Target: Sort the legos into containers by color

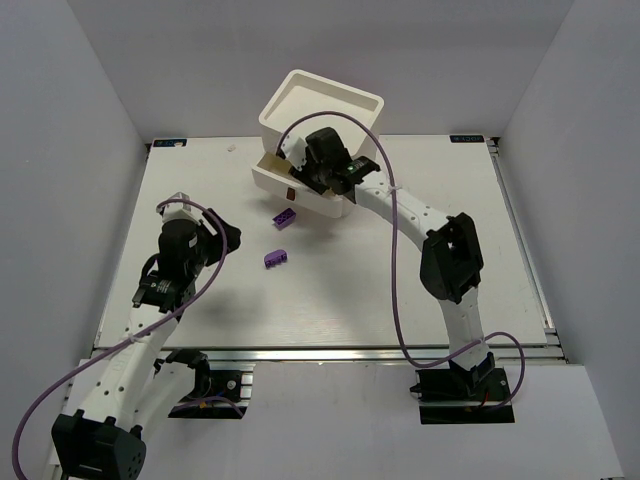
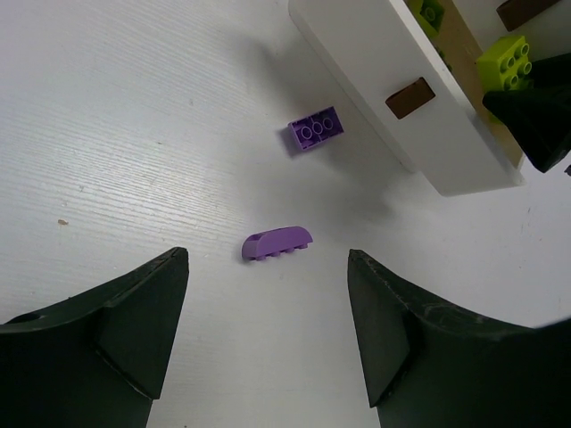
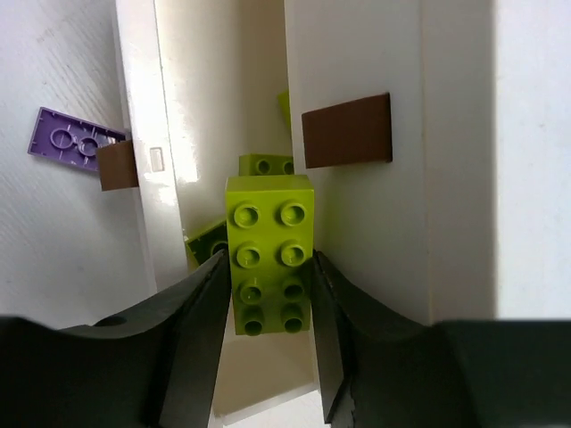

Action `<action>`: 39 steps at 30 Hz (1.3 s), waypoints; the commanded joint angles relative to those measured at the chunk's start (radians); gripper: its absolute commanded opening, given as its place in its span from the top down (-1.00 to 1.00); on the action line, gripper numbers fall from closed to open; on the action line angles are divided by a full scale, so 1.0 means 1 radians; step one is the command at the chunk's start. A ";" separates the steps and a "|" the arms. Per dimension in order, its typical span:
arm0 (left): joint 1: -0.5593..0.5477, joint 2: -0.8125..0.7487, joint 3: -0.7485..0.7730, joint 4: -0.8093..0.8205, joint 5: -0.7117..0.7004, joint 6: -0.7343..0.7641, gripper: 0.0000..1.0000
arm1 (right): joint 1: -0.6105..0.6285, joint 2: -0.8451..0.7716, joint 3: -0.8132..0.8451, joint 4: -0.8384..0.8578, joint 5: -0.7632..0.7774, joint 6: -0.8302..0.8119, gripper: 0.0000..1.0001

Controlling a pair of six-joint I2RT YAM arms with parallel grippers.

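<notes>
– White plastic at the far side: what is it?

– A white plastic drawer chest (image 1: 322,108) with a recessed tray top. It stands at the far middle of the table (image 1: 450,290), turned at an angle. One drawer (image 3: 201,107) below the top one is pulled out toward the near left. Which one, I cannot tell. Its brown pull (image 3: 116,165) faces the table, and the shut drawer front above it has a pull of its own.

– Where is the right arm?

– It reaches to the chest front. The right gripper (image 3: 268,260) is closed on a lime brick (image 3: 269,223), two studs wide and four long, pinched along its long sides. The brick hangs over the open drawer. More lime pieces (image 3: 265,164) lie inside.

– And the left arm?

– The left gripper (image 2: 268,265) hovers over the table on the left, its fingers spread wide, with nothing in them.

– Any bricks loose?

– Two, both purple, on the table. A curved purple brick (image 2: 277,242) lies on its side near the left gripper, to its right. In the left wrist view it sits between the fingers but touches neither. A studded purple brick (image 2: 315,129) lies farther off, just beside the open drawer's front.
</notes>
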 commanded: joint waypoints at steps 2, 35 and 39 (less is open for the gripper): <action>0.003 -0.035 -0.013 0.002 0.003 -0.008 -0.63 | 0.001 -0.025 0.022 0.039 0.009 0.000 -0.09; 0.003 -0.057 -0.031 0.011 0.000 -0.051 -0.61 | 0.025 0.082 -0.033 0.064 -0.059 -0.092 1.00; 0.003 -0.046 -0.033 0.023 0.006 -0.051 -0.61 | 0.031 0.088 -0.073 0.178 0.108 -0.104 1.00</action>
